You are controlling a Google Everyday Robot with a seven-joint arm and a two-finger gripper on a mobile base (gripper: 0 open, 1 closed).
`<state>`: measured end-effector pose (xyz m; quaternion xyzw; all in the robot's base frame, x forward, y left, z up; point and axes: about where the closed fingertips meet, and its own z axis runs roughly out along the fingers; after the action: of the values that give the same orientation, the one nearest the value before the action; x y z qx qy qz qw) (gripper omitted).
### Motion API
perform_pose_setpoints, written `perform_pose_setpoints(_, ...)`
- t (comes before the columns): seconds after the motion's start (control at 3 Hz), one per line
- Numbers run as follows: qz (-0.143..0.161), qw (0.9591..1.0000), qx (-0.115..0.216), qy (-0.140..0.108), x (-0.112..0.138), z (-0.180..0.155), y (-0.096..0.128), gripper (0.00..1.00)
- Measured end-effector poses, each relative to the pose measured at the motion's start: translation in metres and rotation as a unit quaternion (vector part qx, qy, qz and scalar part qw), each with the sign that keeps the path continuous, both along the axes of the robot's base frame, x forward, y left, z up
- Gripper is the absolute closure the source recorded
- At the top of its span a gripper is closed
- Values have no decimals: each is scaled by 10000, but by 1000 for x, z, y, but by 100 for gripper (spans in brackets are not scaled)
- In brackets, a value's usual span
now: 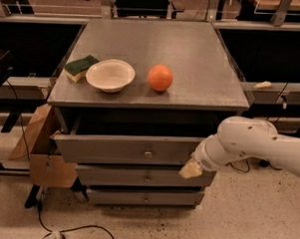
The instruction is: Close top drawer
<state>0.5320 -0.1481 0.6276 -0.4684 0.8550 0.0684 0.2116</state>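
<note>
Under the bench top, the top drawer stood partly pulled out, its front proud of the 2 lower fronts, with a dark gap above it. The pincer sat low at the right end of that front, well to the right of the knob. It looked to be touching or just beside the front's lower right corner, though contact could not be made out for sure. I could not tell how far the pincer was open, and nothing showed in its grasp.

The step in hand seemed to be the push itself. To do it well, the push should run straight back along the drawer's travel. Since the contact was off to 1 side, a slow, even push would suit, or a shift nearer the knob, lest the wide drawer skew and bind. It should end once the front sat flush with the others.
</note>
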Motion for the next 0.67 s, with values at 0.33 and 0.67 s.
perform_pose_setpoints(0.33, -352, 9991, -214, -86, 26, 2, -31, 65)
perform_pose_setpoints(0.67, -743, 9963, -394, -194, 49, 7, -59, 89)
